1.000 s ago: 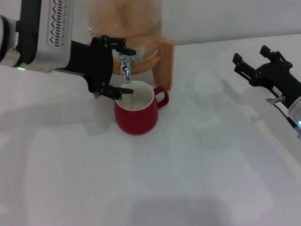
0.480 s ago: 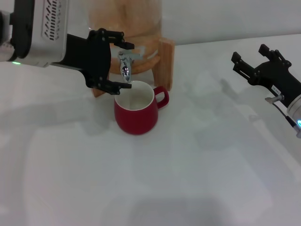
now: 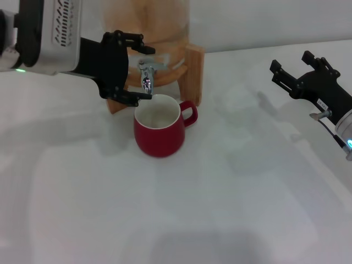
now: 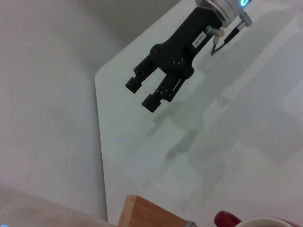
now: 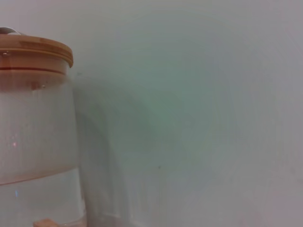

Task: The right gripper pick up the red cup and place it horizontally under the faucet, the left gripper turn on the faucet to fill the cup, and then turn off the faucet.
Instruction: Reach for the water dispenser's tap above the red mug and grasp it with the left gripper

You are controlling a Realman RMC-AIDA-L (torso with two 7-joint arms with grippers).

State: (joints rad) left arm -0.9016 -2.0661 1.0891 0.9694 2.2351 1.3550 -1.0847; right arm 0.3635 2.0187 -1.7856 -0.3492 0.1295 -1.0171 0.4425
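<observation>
The red cup [image 3: 159, 132] stands upright on the white table, its white inside directly under the spout of the chrome faucet [image 3: 146, 82]. The faucet sits on a glass dispenser [image 3: 148, 22] in a wooden stand [image 3: 193, 71]. My left gripper [image 3: 149, 74] is open, with one finger above the faucet's lever and one below the spout, beside the cup's rim. My right gripper [image 3: 291, 61] is open and empty at the far right, well away from the cup. It also shows in the left wrist view [image 4: 139, 94], as do the cup's handle [image 4: 227, 220] and a corner of the stand [image 4: 147, 215].
The right wrist view shows the glass dispenser [image 5: 38, 142] with its wooden lid [image 5: 33, 52] against a pale wall. The table's edge [image 4: 99, 142] runs beyond the right gripper.
My left gripper has shifted slightly up and to the left at the faucet, its fingers still spread. The cup and the right arm have not moved.
</observation>
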